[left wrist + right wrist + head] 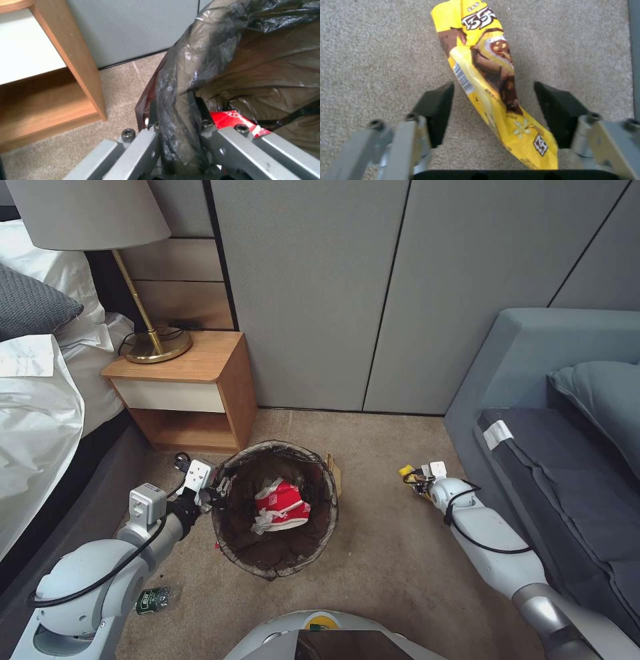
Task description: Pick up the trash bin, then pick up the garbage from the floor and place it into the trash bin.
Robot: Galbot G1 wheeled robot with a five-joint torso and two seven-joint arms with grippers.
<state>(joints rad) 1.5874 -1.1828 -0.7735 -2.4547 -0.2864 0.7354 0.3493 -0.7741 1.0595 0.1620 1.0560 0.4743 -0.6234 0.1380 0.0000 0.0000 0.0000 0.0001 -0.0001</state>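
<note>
Seen from the robot's head, looking down at a bedroom floor [387, 553] of tan carpet. Left gripper [217, 490] clamped shut on the near-left rim of the trash bin [230, 527], one finger outside the wall and one inside, with the dark bag folded over the rim pinched between them; in the left wrist view, the same grip [178, 140] close up, bag plastic bunched between the grey fingers. Inside the bin, just beyond that gripper: a red-and-white wrapper [280, 500] with crumpled white tissue [262, 523] touching its near-left edge, both resting on the bag lining. Behind the bin's far-right rim, the corner of a flat brown paper bag [333, 471] on the carpet. Right gripper [419, 477] well apart from the bin, low over the carpet beside a grey sofa [533, 380], fingers spread wide; in the right wrist view, a yellow snack packet [493, 85] lying flat on the carpet between the two black pads [435, 112], neither pad touching it, the packet's far end reaching out past the fingertips. Near the left arm's elbow, well behind its gripper, a small green-labelled clear bottle [153, 600] on its side on the carpet. Beyond the left gripper, a wooden nightstand [200, 380] carrying a brass lamp [150, 347], and a bed [40, 400] alongside.
</note>
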